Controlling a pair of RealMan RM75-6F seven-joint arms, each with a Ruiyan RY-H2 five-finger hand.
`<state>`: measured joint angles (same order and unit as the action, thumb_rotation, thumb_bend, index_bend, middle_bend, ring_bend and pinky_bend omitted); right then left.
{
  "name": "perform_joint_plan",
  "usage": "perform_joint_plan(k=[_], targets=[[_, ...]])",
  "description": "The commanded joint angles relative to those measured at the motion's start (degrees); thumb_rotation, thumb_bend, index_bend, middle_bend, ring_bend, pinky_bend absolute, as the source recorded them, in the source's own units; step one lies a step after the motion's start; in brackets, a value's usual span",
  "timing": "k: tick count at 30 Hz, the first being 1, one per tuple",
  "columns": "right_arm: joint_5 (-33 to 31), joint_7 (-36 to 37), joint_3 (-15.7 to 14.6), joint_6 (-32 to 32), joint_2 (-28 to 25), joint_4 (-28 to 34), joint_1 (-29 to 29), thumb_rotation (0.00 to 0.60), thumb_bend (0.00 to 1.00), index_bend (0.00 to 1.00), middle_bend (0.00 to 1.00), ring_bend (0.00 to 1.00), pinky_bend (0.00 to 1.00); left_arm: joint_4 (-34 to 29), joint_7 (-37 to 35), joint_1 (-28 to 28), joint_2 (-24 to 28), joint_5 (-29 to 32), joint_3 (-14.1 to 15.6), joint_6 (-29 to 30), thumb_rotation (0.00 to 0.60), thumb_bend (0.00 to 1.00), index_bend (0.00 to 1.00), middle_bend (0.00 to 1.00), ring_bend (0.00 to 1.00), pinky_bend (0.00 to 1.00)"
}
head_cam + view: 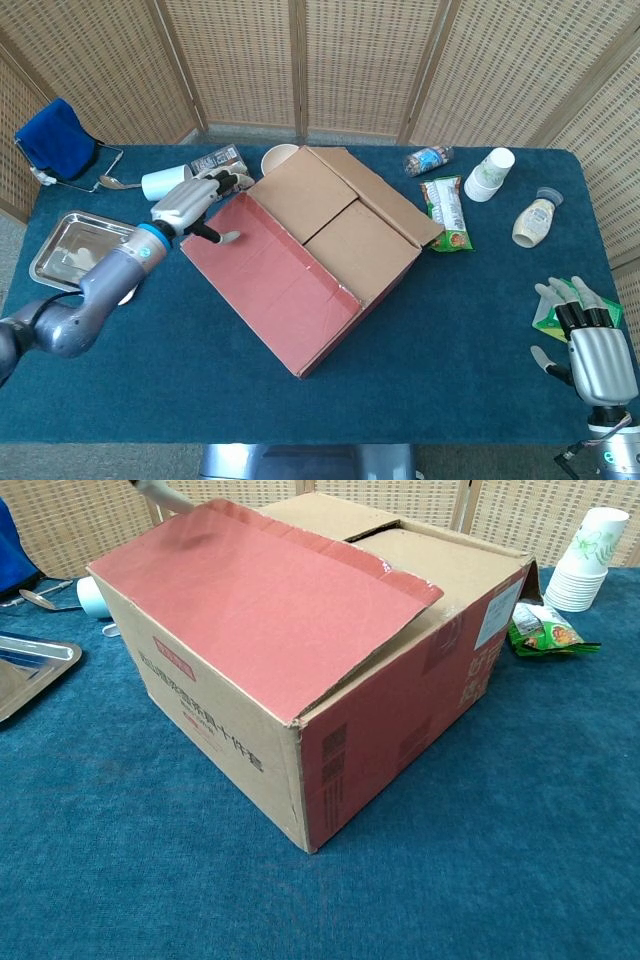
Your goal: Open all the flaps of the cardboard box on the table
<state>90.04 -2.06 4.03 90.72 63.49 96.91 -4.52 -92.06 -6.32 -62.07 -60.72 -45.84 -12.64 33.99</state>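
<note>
Cardboard box (pixel 310 265) sits mid-surface, angled. Only its far brown flap looks opened: red flap (pixel 260 600) lies flat, the other brown ones too. Your left hand (pixel 195 203) is at the red flap's far corner, fingers apart, gripping nothing. Right hand (pixel 590 345) idles near the edge, fingers spread, empty.

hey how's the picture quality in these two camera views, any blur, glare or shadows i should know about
Head view: evenly lit and sharp, no glare on the metal tray; only soft shadows beside the cardboard box. Chest view: box sharp, but the left hand is a blurred sliver at the top edge, casting a faint shadow on the red flap.
</note>
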Motion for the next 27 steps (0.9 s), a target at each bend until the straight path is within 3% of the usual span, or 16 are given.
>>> perform_joint_plan(k=[1, 6, 11, 19, 27], targets=[[0.12, 0.23, 0.06, 0.09, -0.07, 0.00, 0.05, 0.600, 0.17, 0.16, 0.13, 0.00, 0.16, 0.98, 6.31, -4.04, -3.15, 6.20, 1.99, 2.58, 0.600, 0.04, 0.16, 0.07, 0.00, 0.00], [0.22, 1.17, 0.20, 0.22, -0.34, 0.04, 0.16, 0.600, 0.17, 0.16, 0.13, 0.00, 0.16, 1.50, 11.81, -7.72, -5.57, 12.29, 3.02, 3.58, 0.600, 0.04, 0.15, 0.08, 0.00, 0.00], [0.26, 2.05, 0.31, 0.36, -0.57, -0.07, 0.33, 0.600, 0.17, 0.15, 0.13, 0.00, 0.16, 0.93, 16.71, -10.72, -6.65, 17.27, 3.98, 5.13, 0.600, 0.04, 0.15, 0.20, 0.00, 0.00], [0.58, 2.25, 0.35, 0.46, -0.57, -0.06, 0.44, 0.600, 0.17, 0.14, 0.13, 0.00, 0.16, -0.37, 20.80, -12.41, -6.58, 21.37, 4.92, 6.85, 0.600, 0.04, 0.15, 0.37, 0.07, 0.00], [0.67, 2.56, 0.39, 0.40, -0.61, -0.10, 0.51, 0.600, 0.17, 0.12, 0.13, 0.00, 0.15, -1.35, 21.59, -12.35, -5.77, 22.27, 4.39, 7.73, 0.600, 0.04, 0.15, 0.42, 0.10, 0.00]])
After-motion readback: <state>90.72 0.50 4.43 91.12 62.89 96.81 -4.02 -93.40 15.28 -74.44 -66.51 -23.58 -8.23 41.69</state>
